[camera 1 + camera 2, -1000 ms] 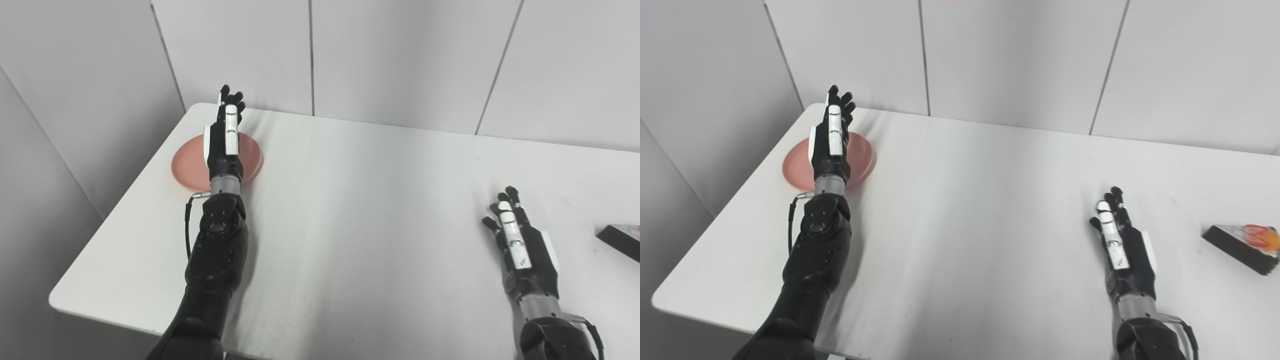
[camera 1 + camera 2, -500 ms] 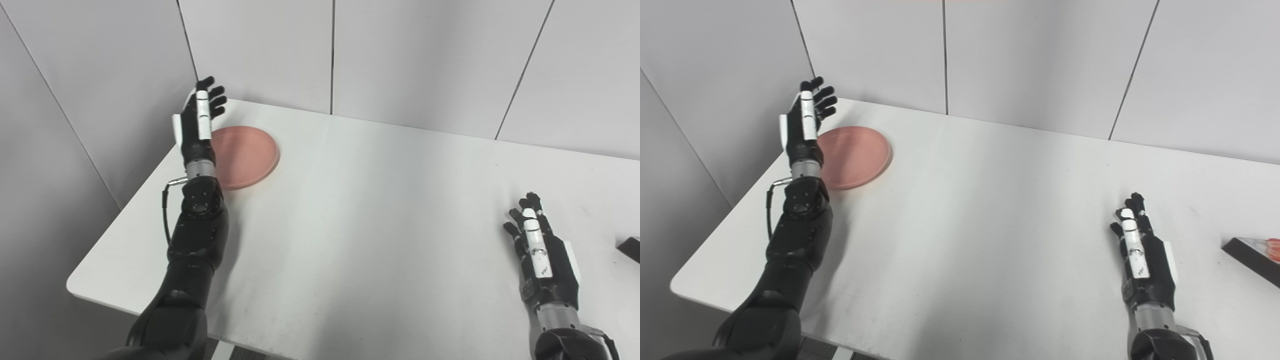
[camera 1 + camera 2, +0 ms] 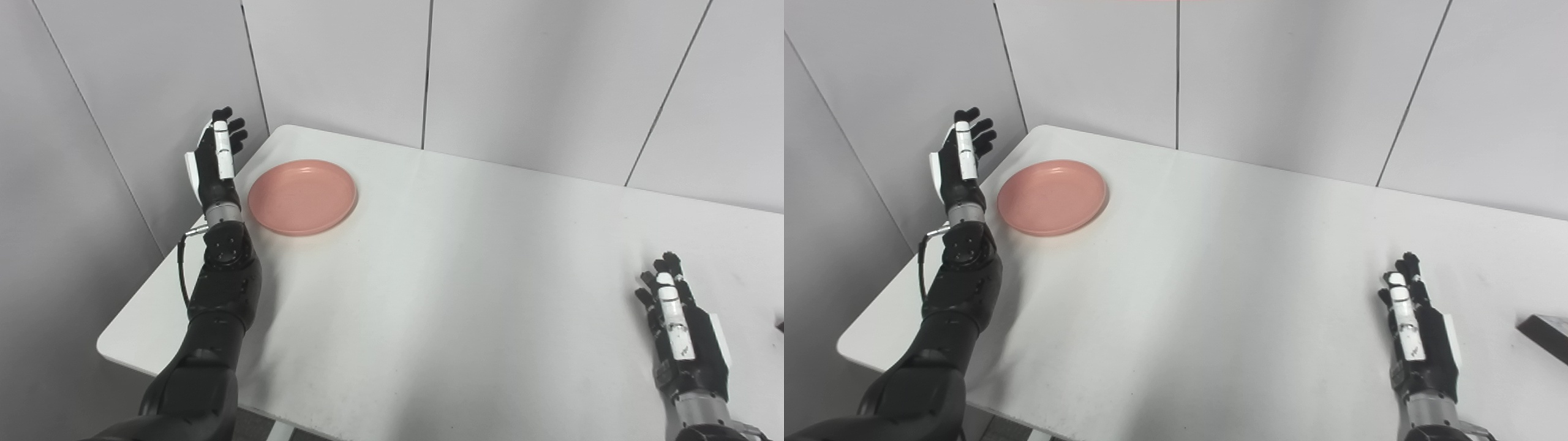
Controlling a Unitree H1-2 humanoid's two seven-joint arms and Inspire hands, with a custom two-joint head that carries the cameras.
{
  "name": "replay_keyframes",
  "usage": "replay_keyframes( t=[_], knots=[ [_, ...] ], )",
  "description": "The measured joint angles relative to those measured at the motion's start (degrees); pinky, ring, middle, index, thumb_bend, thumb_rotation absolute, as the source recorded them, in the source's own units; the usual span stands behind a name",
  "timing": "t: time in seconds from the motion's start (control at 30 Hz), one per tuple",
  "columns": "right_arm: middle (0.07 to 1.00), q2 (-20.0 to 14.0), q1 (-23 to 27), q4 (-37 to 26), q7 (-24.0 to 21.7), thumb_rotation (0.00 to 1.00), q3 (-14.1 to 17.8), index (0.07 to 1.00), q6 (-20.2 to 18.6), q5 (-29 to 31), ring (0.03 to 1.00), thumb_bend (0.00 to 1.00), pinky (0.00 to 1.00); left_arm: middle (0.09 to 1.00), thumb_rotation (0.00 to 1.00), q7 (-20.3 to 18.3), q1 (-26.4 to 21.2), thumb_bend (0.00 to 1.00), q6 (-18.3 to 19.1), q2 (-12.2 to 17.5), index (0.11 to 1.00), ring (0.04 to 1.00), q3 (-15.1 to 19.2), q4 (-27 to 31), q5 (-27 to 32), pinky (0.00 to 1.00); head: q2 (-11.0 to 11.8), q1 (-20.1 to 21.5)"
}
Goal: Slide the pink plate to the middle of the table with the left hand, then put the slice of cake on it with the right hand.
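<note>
Left hand (image 3: 211, 160) fingers spread, holding nothing, raised just beside the left rim of the pink plate (image 3: 302, 196) at the white table's (image 3: 441, 269) far-left corner; right hand (image 3: 1418, 334) likewise open and empty, near the cake slice (image 3: 1543, 329) cut by the right edge.

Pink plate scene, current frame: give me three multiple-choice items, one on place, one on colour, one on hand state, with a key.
1. Where is the pink plate?
A. far left corner area of the table
B. table middle
C. by the right hand

2. What colour is the table?
A. black
B. white
C. wood brown

3. What is the left hand doing?
A. gripping the plate
B. open, left of the plate
C. holding cake

Key: A, it sits near the far left corner; B, the top is plain white; B, its fingers are apart, holding nothing.
</note>
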State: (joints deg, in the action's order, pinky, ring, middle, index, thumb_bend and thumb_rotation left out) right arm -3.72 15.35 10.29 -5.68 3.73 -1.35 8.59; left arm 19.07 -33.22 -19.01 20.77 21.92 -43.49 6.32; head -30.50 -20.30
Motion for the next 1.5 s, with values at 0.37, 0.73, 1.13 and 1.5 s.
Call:
replay_keyframes(
  t=[0.37, 0.73, 1.13, 1.5],
  knots=[
    [0.979, -0.11, -0.01, -0.05, -0.03, 0.78, 0.02, 0.978, 0.00, -0.23, 0.954, 0.52, 1.00, 0.736, 1.00, 0.06, -0.73, 0.67, -0.96, 0.76, 0.731, 0.729, 0.40, -6.84, 1.92, 0.71, 0.09, 0.00],
    [0.976, -0.12, -0.01, -0.09, -0.02, 0.79, 0.06, 0.976, 0.01, -0.27, 0.954, 0.53, 1.00, 0.800, 1.00, -4.46, -1.04, 0.66, -1.17, 0.67, 0.796, 0.808, -2.49, -10.24, 2.87, 0.79, 0.00, -0.09],
    [0.987, -0.21, -0.41, -0.61, 0.21, 0.80, 0.13, 0.987, 0.00, -0.82, 0.960, 0.51, 1.00, 0.874, 1.00, -9.70, -1.39, 0.69, 0.09, 0.21, 0.873, 0.893, -2.81, -11.26, 6.20, 0.93, -0.26, 0.26],
    [0.982, -0.23, -0.56, -0.74, 0.26, 0.79, 0.15, 0.987, 0.00, -0.88, 0.957, 0.52, 1.00, 0.898, 1.00, -12.16, -1.81, 0.70, 2.60, 0.17, 0.899, 0.919, -3.36, -11.00, 7.41, 0.97, -0.44, 0.44]
  ],
)
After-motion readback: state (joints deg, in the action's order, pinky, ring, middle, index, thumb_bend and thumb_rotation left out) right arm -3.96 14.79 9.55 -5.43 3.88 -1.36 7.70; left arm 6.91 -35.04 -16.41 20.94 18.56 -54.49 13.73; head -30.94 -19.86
